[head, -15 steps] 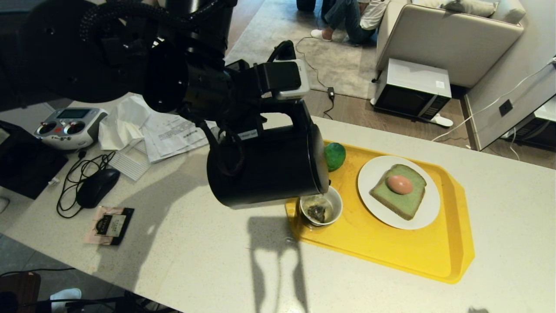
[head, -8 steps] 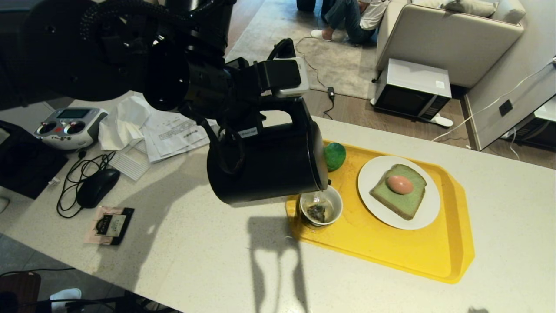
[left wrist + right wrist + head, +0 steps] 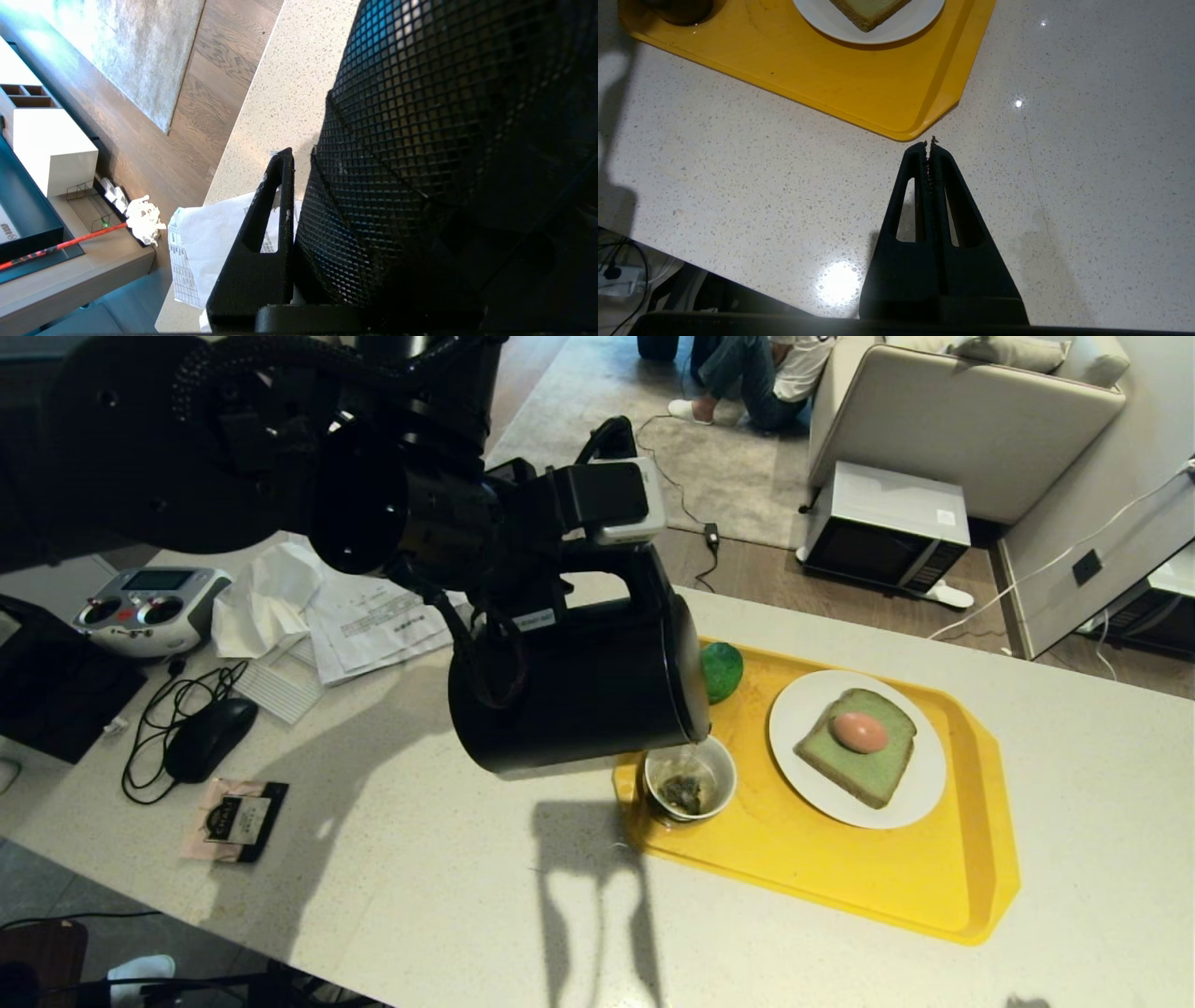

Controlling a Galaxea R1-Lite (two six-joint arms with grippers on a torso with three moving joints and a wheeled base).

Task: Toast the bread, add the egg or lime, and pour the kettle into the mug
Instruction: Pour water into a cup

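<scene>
— No real change in the last second: the kettle (image 3: pixel 579 695), clamped by its handle in the left tool (image 3: pixel 597 555), has kept its place and tilt.

— So the pour is on?

— It looks so. Just below and to the right of the tool, the spout hangs over the mug (image 3: pixel 689 790), and a thin line seems to run down into it. A teabag sits in brownish liquid there.

— What else is on the yellow tray (image 3: pixel 971 859)?

— The lime (image 3: pixel 723 670) sits just right of the kettle's rim. Further right, well apart from the tool, the egg (image 3: pixel 860 732) rests on the bread (image 3: pixel 854 747), on a white plate (image 3: pixel 803 709).

— Then only the pouring remains, I judge. The other arm?

— The right tool (image 3: pixel 930 142) hovers idle above the table (image 3: pixel 738 154) near the tray's corner, fingers pressed together, holding nothing.
</scene>
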